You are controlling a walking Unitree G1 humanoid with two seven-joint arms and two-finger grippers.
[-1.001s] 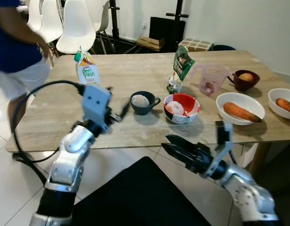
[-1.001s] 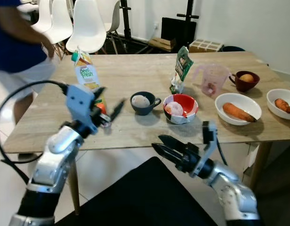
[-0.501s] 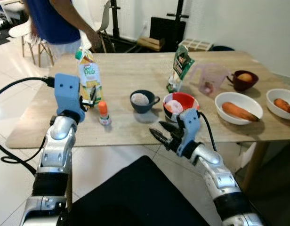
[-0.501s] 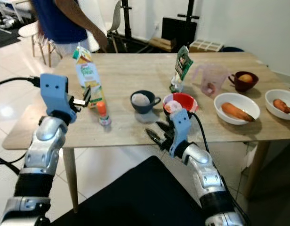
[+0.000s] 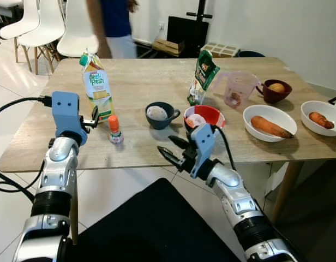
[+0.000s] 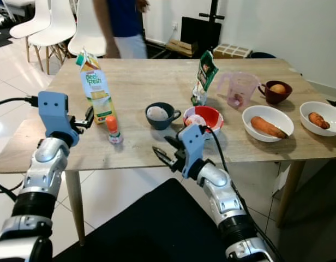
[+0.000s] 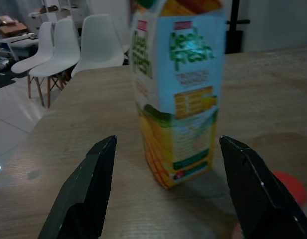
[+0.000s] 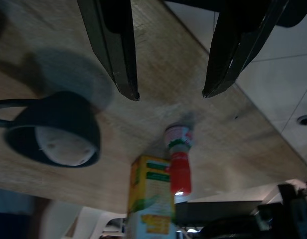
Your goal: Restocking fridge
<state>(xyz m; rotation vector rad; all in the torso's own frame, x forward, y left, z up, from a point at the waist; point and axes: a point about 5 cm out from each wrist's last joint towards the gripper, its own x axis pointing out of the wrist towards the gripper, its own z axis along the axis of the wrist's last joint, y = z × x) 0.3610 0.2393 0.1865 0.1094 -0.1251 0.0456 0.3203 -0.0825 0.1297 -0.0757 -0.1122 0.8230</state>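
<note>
- Our left hand [image 5: 94, 116] was raised at the near left edge of the long pale wooden worktop [image 5: 146, 87], its two black fingers spread wide and aimed at the tall yellow-and-white juice carton [image 5: 97, 85]; in the left wrist view the carton [image 7: 179, 89] stood upright between the fingertips but beyond them, untouched.
- Just beside the carton, toward us and to its right, stood a small white drink bottle with an orange-red cap [image 5: 114, 129], upright.
- Further right sat a dark blue mug holding a pale round item [image 5: 159, 114], then a red-and-white bowl [image 5: 205, 117], with a green-and-white pouch [image 5: 199, 77] standing behind them.
- Our right hand [image 5: 172, 149] hung at the worktop's near edge in front of the red bowl, fingers parted and holding nothing.
- Past these came a clear pink measuring jug [image 5: 234, 90], a dark red cup with a yellowish round fruit [image 5: 276, 90], and two white bowls, the nearer [image 5: 269, 120] with a carrot, the farther [image 5: 322, 117] with a smaller orange piece.
- A person in a blue top [image 5: 116, 19] stood behind the worktop's far side, near white chairs [image 5: 31, 19].
- We judged this to be the reach for the first item to restock: next, the left hand needed to advance until the carton sat between its fingers, close firmly on its lower body, and lift without toppling the bottle beside it.
</note>
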